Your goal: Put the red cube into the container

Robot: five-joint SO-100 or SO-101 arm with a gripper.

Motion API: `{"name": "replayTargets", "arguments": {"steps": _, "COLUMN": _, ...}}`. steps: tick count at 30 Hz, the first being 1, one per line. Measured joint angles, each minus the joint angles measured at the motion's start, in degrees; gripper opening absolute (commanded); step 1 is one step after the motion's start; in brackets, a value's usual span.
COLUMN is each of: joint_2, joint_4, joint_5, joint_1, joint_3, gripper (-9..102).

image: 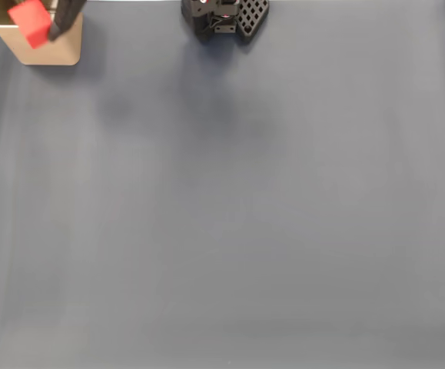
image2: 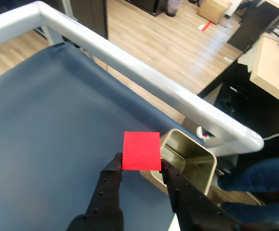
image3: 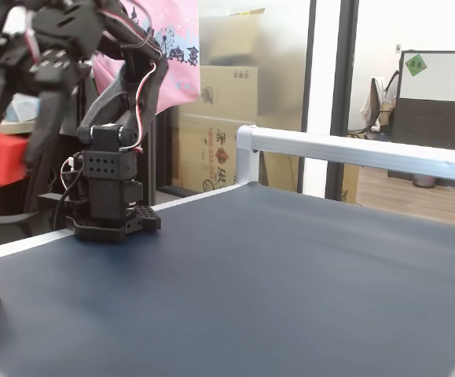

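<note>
The gripper (image2: pixel 140 166) is pinching the red cube (image2: pixel 141 150) between nearly closed fingers, carrying it above the container (image2: pixel 190 161), which lies at four o'clock from it in the wrist view; next it likely needs centring over the opening, then releasing

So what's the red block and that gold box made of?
The red cube looks like matte plastic or foam: flat color, no shine. The container looks like thin metal, a beige-gold tin: its inside walls gleam and the rim is thin. Neither is certain from looks alone.
</note>
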Motion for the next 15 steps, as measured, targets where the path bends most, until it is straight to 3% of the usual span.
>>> {"name": "replayTargets", "arguments": {"steps": 5, "joint_2": 0.2, "joint_4": -1.8, "joint_5": -1.3, "joint_1": 7.5, "joint_3": 3.6, "gripper": 3}}
{"name": "replayTargets", "arguments": {"steps": 15, "joint_2": -2.4, "joint_4": -9.3, "joint_5": 0.4, "joint_1": 12.2, "joint_3": 4.4, "gripper": 3}}
